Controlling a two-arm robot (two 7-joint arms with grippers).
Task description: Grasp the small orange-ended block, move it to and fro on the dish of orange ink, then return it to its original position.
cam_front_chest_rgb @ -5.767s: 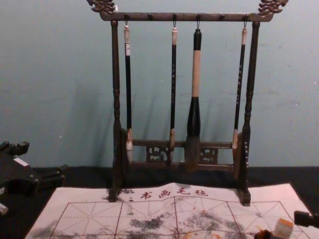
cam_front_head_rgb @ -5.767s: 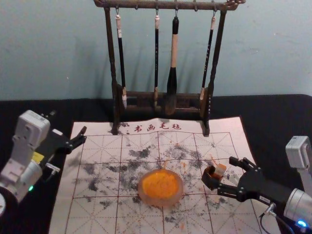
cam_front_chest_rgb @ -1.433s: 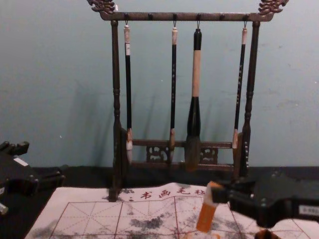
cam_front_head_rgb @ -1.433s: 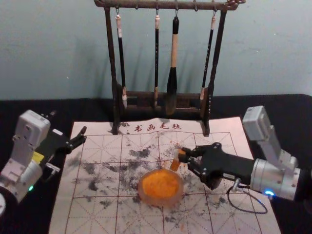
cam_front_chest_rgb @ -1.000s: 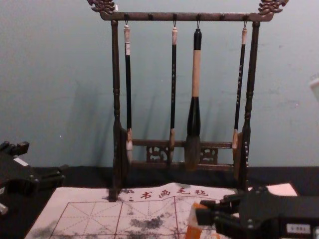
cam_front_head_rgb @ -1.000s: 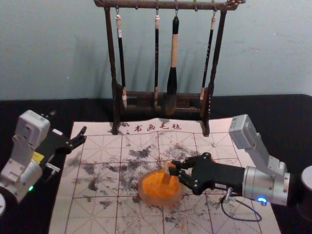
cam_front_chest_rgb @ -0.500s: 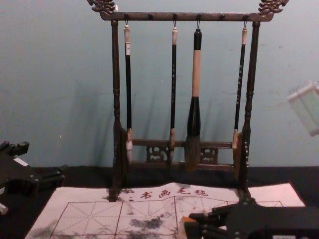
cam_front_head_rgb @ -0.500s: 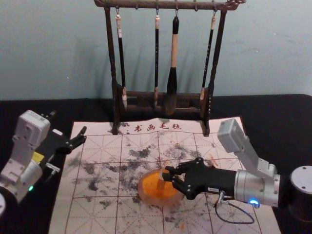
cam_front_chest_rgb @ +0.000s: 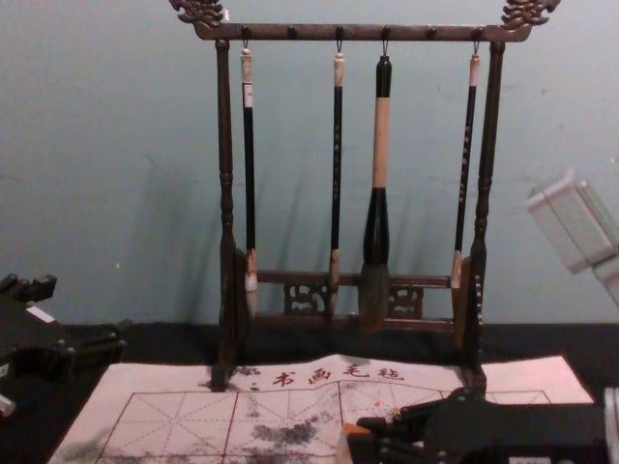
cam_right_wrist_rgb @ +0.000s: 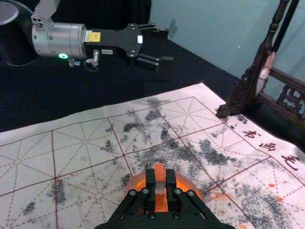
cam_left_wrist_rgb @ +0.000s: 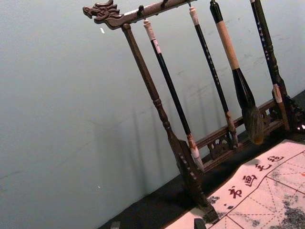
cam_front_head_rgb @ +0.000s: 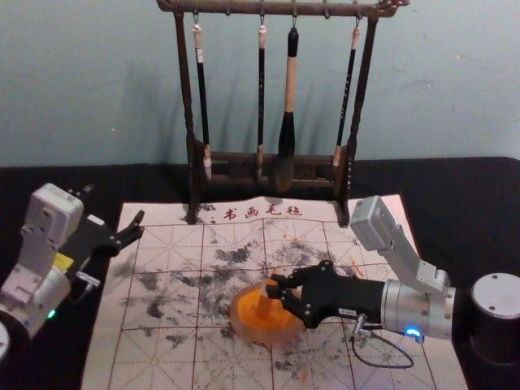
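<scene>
One block [cam_front_head_rgb: 265,305], one dish [cam_front_head_rgb: 240,322], and here they meet: call the dish the clock's centre, with the rack [cam_front_head_rgb: 349,146] up at twelve. In from three o'clock comes the right gripper [cam_front_head_rgb: 275,293], its fingers clamped on the block right over the dish. The block's lower end is down at the orange ink [cam_front_head_rgb: 280,322]; whether it presses in, I can't tell. In the right wrist view, a white band shows at the grip, with an orange end poking up past the fingertips. Out at ten o'clock, by the mat [cam_front_head_rgb: 171,357], the left gripper [cam_front_head_rgb: 114,206] is parked, fingers apart. Count the brushes [cam_front_head_rgb: 262,97]: four, all hanging from the one rack, the fattest third from the left. Four characters [cam_front_head_rgb: 263,212] run along the mat's edge between dish and rack. Dark smudges [cam_front_head_rgb: 213,299] crowd in at nine and spread round towards twelve, with orange specks out towards one. In the way? The right gripper itself, covering the dish's edge around three, its cable [cam_front_head_rgb: 382,366] looping over the mat at four. Black cloth [cam_front_head_rgb: 463,203] lies beyond the mat at two, and the blue wall [cam_front_head_rgb: 447,81] rises behind the rack.
</scene>
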